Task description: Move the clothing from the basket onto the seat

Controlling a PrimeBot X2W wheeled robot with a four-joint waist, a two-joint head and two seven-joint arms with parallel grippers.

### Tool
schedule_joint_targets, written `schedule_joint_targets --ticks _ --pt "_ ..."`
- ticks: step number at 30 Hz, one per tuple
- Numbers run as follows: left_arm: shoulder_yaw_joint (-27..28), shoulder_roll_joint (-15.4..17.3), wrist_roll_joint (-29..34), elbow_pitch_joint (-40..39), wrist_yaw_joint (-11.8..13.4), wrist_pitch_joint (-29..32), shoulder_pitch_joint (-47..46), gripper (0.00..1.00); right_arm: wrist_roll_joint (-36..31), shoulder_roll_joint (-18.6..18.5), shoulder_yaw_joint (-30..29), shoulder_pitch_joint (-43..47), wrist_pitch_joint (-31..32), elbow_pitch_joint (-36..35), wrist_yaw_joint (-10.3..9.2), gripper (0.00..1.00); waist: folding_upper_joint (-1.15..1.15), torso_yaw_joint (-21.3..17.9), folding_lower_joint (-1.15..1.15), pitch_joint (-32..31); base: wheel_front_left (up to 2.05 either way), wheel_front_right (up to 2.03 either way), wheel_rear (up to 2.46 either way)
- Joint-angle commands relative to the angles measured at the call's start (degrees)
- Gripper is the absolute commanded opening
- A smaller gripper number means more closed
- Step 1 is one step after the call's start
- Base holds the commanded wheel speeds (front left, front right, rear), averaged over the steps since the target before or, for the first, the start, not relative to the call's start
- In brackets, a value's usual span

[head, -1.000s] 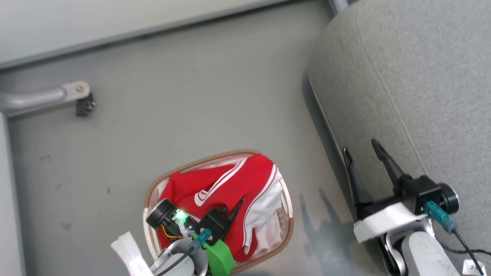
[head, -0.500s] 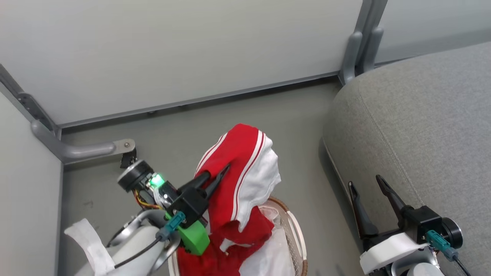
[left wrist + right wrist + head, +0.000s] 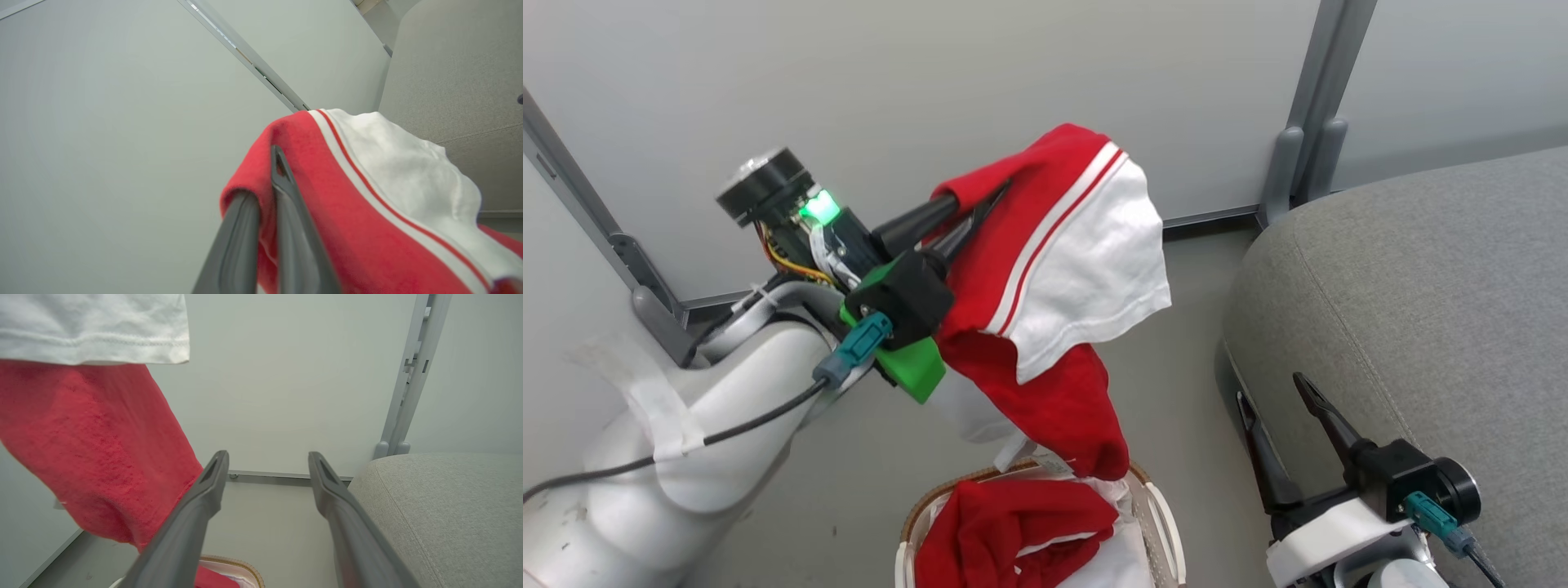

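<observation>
Against grey walls [image 3: 931, 82], your left gripper [image 3: 984, 204] pinches a red garment [image 3: 1086, 245] aloft at 11 o'clock, seemingly clear of the basket [image 3: 1152, 506] at 6, where a second garment [image 3: 1013, 523] waits; neither has reached the seat [image 3: 1421, 269] at 3.

Head camera is being held high, tilted forward and down. Left wrist camera is being pointed upward, very close behind the clothing [image 3: 367, 196]. Right wrist camera is being aimed low and level at the wall [image 3: 286, 375]. Clothing, wall and seat [image 3: 441, 506] are being shared across all three.
</observation>
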Motion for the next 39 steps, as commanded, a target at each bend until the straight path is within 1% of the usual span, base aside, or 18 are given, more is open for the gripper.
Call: schedule_joint_targets --ticks 1,4,12,21,25,29,34,39 --pt "-0.3 0.4 -0.3 -0.2 0.1 0.2 -2.3 0.0 -0.3 -0.2 0.5 -0.7 -0.3 -0.3 -0.04 1.0 0.0 0.0 0.01 0.0 0.0 0.0 0.0" --pt "-0.7 0.0 -0.9 0.3 0.1 0.3 -5.5 0.0 -0.3 -0.2 1.9 -1.2 -0.3 -0.5 -0.04 1.0 0.0 0.1 0.01 -0.3 0.0 0.0 0.0" --pt "-2.2 -3.0 -2.4 2.1 0.1 0.9 -12.5 0.0 -1.6 -0.2 8.8 -3.1 -0.3 0.3 -0.04 1.0 0.0 0.8 0.01 -0.7 0.0 0.0 0.0" --pt "-2.9 -8.2 -3.6 6.6 0.1 0.5 -17.7 0.0 -4.1 -0.2 14.4 -10.1 -0.3 3.5 -0.04 1.0 0.0 2.0 0.01 -0.3 0.0 0.0 0.0" --pt "-4.0 -10.3 -4.0 8.1 0.1 0.2 -19.5 0.0 -5.1 -0.2 13.5 -12.6 -0.3 4.2 -0.04 1.0 0.0 2.7 0.01 -0.3 0.0 0.0 0.0" --pt "-5.2 -11.8 -4.6 8.8 0.1 -0.1 -20.4 0.0 -7.3 -0.2 10.3 -14.4 -0.3 2.6 -0.04 1.0 0.0 3.5 0.01 -0.5 0.0 0.0 0.0" --pt "-6.8 -12.6 -5.5 9.3 0.1 -0.6 -20.4 0.0 -7.9 -0.2 6.3 -16.0 -0.3 1.1 -0.04 1.0 0.0 4.2 0.01 -0.8 0.0 0.0 0.0" --pt "-7.6 -12.3 -6.3 10.1 0.1 -1.1 -19.2 0.0 -8.0 -0.2 3.3 -16.8 -0.3 0.0 -0.04 1.0 0.0 4.4 0.01 -1.2 0.0 0.0 0.0"
